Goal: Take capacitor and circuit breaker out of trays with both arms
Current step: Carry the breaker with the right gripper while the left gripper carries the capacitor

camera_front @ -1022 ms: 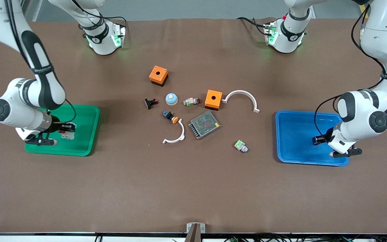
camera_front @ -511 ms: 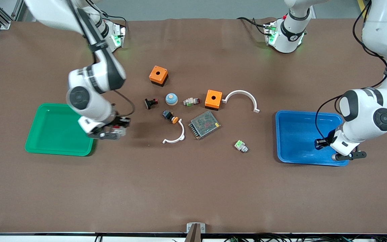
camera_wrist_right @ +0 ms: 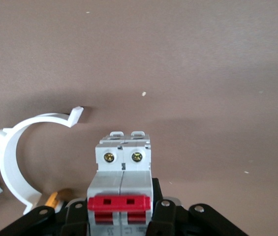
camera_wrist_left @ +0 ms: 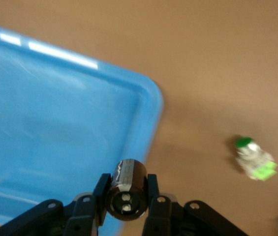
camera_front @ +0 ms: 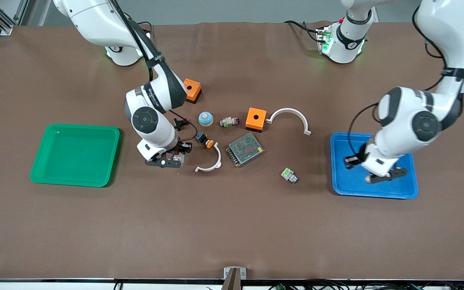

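Observation:
My right gripper [camera_front: 177, 156] is shut on the breaker [camera_front: 179, 158], a white-grey block with a red lever bar. It is over the bare table beside the small white arc [camera_front: 212, 163]. In the right wrist view the breaker [camera_wrist_right: 123, 169] stands between the right gripper's [camera_wrist_right: 121, 209] jaws. My left gripper [camera_front: 351, 162] is shut on the capacitor [camera_front: 349, 160], over the blue tray [camera_front: 409, 192] near its edge toward the table's middle. In the left wrist view the dark brown capacitor [camera_wrist_left: 128, 178] sits upright in the left gripper [camera_wrist_left: 126, 195], above the tray's corner [camera_wrist_left: 55, 123].
A green tray [camera_front: 75, 155] lies at the right arm's end. Mid-table are a mesh-topped metal box [camera_front: 245, 149], a black button with orange cap [camera_front: 204, 139], two orange boxes [camera_front: 255, 119], a large white arc [camera_front: 290, 117] and a white-and-green connector [camera_front: 288, 175], also in the left wrist view [camera_wrist_left: 254, 160].
My right gripper has carried the breaker from over the green tray toward the table's middle. My left gripper has moved the capacitor over the blue tray toward its edge nearest the table's middle.

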`<state>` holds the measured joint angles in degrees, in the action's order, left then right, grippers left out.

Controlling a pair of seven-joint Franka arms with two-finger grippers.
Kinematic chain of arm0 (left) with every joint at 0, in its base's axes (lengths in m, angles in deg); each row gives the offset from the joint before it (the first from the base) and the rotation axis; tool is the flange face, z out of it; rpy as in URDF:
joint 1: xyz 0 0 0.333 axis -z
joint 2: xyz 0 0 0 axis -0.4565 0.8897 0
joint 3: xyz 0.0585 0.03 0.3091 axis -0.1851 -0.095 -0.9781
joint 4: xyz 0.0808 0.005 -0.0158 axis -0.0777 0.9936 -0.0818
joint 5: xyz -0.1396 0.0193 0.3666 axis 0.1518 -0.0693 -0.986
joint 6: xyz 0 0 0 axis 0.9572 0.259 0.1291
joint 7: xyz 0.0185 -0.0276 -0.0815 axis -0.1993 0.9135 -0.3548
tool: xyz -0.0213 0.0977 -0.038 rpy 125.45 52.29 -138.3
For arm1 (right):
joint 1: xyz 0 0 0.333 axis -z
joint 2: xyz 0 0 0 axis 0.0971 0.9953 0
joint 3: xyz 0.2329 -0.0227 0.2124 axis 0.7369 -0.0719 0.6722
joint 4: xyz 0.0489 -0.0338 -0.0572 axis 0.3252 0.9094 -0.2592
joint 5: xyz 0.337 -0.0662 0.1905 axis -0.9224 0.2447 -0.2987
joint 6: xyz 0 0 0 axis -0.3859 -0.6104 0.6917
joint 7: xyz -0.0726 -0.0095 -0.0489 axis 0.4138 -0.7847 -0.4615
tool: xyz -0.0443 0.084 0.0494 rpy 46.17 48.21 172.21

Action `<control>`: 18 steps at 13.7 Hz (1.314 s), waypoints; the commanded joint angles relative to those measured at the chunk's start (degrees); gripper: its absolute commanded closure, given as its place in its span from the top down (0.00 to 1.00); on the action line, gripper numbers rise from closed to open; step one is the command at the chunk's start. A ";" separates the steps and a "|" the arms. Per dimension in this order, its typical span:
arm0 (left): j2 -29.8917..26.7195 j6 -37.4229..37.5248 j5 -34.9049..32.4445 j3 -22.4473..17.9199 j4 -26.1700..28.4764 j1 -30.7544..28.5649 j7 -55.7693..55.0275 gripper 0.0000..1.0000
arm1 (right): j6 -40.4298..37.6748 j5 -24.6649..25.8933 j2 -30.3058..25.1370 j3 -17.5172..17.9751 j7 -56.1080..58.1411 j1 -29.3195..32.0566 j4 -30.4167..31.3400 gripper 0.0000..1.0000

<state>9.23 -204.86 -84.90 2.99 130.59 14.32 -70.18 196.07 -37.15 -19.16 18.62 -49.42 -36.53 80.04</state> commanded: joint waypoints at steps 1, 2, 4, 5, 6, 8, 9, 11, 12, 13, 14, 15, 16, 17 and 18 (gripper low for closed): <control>0.91 -0.63 -0.97 1.11 0.58 4.29 -8.69 0.01 | 2.29 -0.84 2.16 -0.76 -3.54 -1.74 -1.19 0.00; 1.96 -0.81 -1.05 1.02 0.41 6.40 -11.42 0.01 | 3.52 -0.84 2.95 -0.76 -4.77 -2.17 -1.19 0.00; 3.63 -3.60 -1.14 1.02 0.93 9.05 -16.17 0.01 | 5.45 -0.84 4.44 -0.76 -6.45 -2.97 -1.19 0.00; 4.07 -5.19 -1.14 0.93 1.97 10.19 -18.54 0.01 | 6.16 -0.84 4.88 -0.76 -6.54 -3.06 -1.19 0.00; 4.34 -6.25 -1.23 0.85 2.77 11.68 -20.65 0.01 | 6.34 -0.93 5.32 -0.76 -6.63 -3.41 -1.19 0.00; 4.60 -6.61 -1.75 0.76 4.35 12.58 -23.48 0.01 | 6.17 -0.93 5.41 -0.85 -7.50 -3.50 -1.01 0.00; 4.87 -6.61 -1.84 0.76 5.23 12.75 -24.01 0.01 | 6.08 -0.84 5.50 -0.85 -8.55 -3.50 -1.01 0.00; 5.66 -7.66 -1.93 0.84 6.29 13.19 -26.37 0.01 | 6.08 -0.84 5.68 -0.85 -8.65 -3.50 -0.92 0.03; 6.01 -8.10 -1.93 0.84 6.64 14.15 -27.95 0.01 | 5.90 -0.84 5.68 -0.85 -8.65 -3.41 -1.01 0.26; 6.62 -8.19 -1.93 0.76 6.64 14.94 -29.45 0.01 | 5.90 -0.84 5.68 -0.85 -8.82 -3.06 -1.01 0.82; 7.06 -8.20 -2.45 0.76 6.64 15.47 -30.59 0.01 | 5.81 -0.84 5.59 -0.85 -8.56 -3.23 -1.10 1.00; 7.50 -8.28 -3.85 0.76 6.56 15.48 -31.22 0.01 | 5.81 -0.75 5.59 -0.85 -8.30 -2.97 -1.45 1.00; 7.85 -8.28 -5.43 0.76 6.47 15.21 -31.66 0.01 | 5.55 -0.75 5.59 -0.85 -8.12 -2.80 -2.49 1.00; 7.86 -8.28 -7.01 0.67 6.47 14.69 -31.57 0.01 | 3.90 -0.84 5.50 -0.85 -8.03 -2.53 -3.90 1.00; 7.86 -8.28 -7.81 0.58 6.29 14.34 -31.57 0.01 | 0.75 -0.75 5.42 -0.94 -7.86 -1.92 -6.09 1.00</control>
<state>17.21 -212.43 -90.27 3.84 136.95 29.43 -101.01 201.08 -37.28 -13.55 17.87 -57.36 -39.17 77.44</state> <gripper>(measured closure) 0.656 0.141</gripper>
